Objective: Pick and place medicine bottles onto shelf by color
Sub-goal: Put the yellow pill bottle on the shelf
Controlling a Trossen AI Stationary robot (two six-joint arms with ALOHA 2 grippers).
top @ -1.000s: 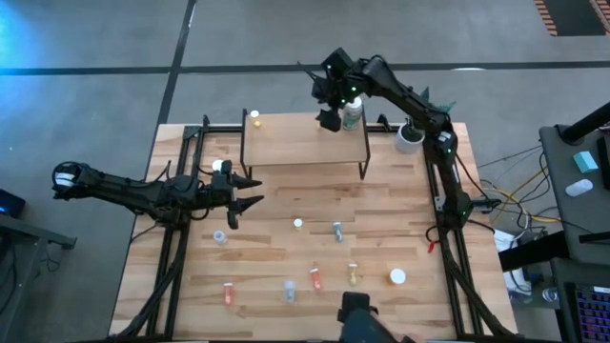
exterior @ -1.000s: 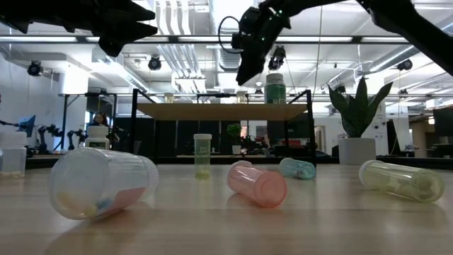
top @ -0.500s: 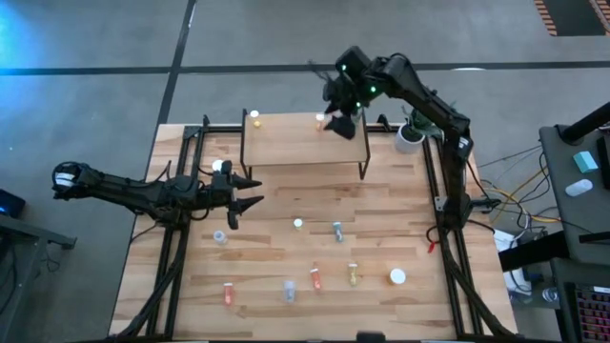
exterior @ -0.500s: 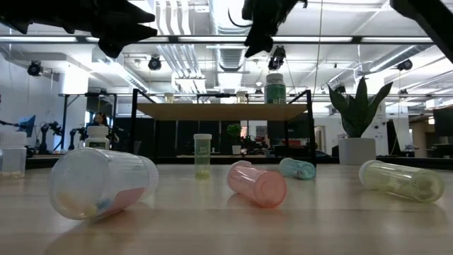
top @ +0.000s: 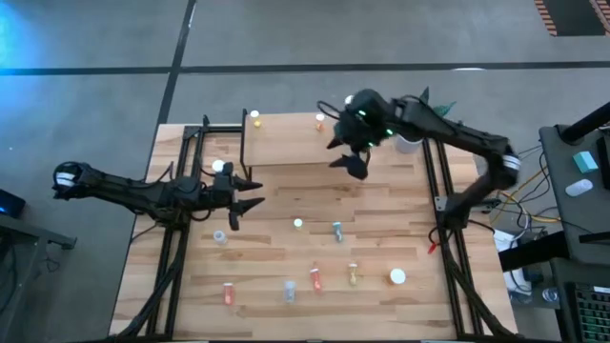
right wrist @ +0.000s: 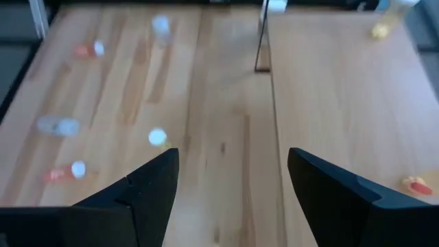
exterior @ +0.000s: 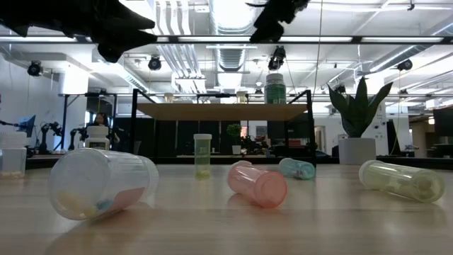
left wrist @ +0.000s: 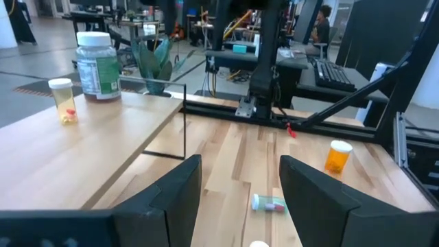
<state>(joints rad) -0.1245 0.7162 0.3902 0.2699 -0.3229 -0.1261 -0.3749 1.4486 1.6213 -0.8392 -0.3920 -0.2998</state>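
On the table, pink bottle (exterior: 257, 185) lies sideways.

No words, numbers or signs can be read anywhere; the big clear bottle with a white cap and a green label (left wrist: 98, 66) on the light wood shelf (left wrist: 82, 154) shows only green and white blur on its label, no letters that can be made out; the small clear vial with a white cap (left wrist: 62, 100) next to it has no writing to see; the pink bottle lying on its side (exterior: 257, 184) on the wood table (exterior: 283, 227) is plain; the clear bottle lying close to the camera (exterior: 99, 181) has a pink label, but nothing on it can be read.
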